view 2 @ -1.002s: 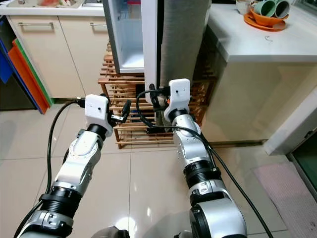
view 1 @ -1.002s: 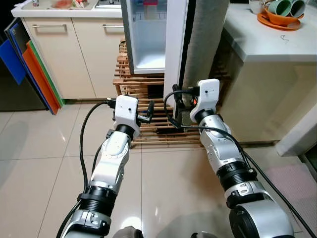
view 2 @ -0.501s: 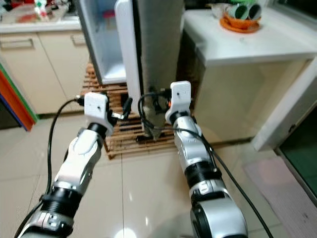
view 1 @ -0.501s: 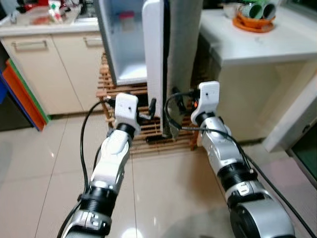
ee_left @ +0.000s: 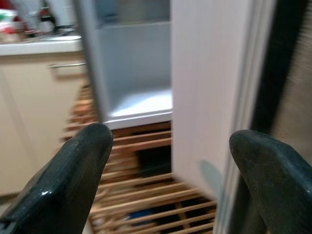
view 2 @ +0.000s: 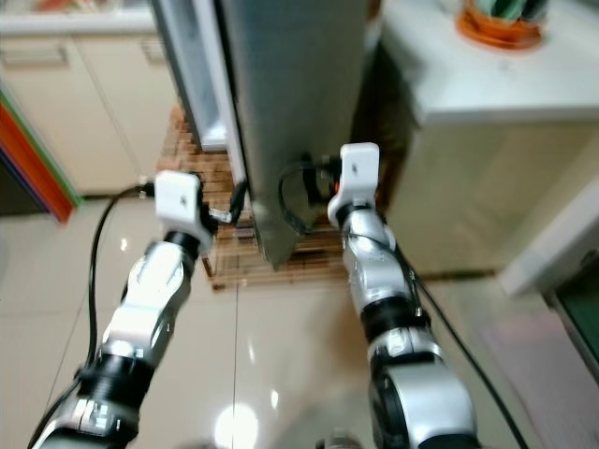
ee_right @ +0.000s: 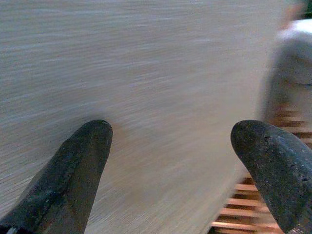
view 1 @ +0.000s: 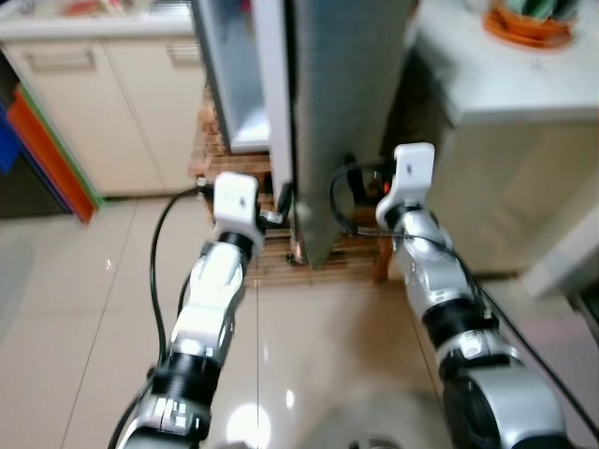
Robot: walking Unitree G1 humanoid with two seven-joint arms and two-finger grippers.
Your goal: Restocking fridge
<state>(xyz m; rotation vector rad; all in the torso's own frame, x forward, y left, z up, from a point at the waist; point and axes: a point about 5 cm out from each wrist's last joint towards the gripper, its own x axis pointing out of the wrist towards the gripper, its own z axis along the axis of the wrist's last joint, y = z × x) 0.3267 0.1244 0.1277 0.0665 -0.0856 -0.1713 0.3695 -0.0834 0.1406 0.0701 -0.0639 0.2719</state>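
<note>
Standing ajar on a slatted wooden rack (view 1: 234, 164), the fridge (view 1: 234, 84) shows its pale inside, and its grey door (view 1: 346, 103) swings out edge-on between the robot's two arms. The left gripper (ee_left: 170, 161) hangs spread wide before the door's white inner face, holding nothing. The right gripper (ee_right: 170, 146), fingers (ee_right: 78, 165) equally wide apart, faces the door's grey outer face close up, beside the white counter (view 1: 524, 84).

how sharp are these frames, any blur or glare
Both eye views are soft with motion blur, worst on the grey fridge door and the counter; floor tiles carry a bright glare spot. Left wrist view: fingertips fairly crisp, fridge interior smeared. Right wrist view: door surface streaked, wooden rack blurred.
</note>
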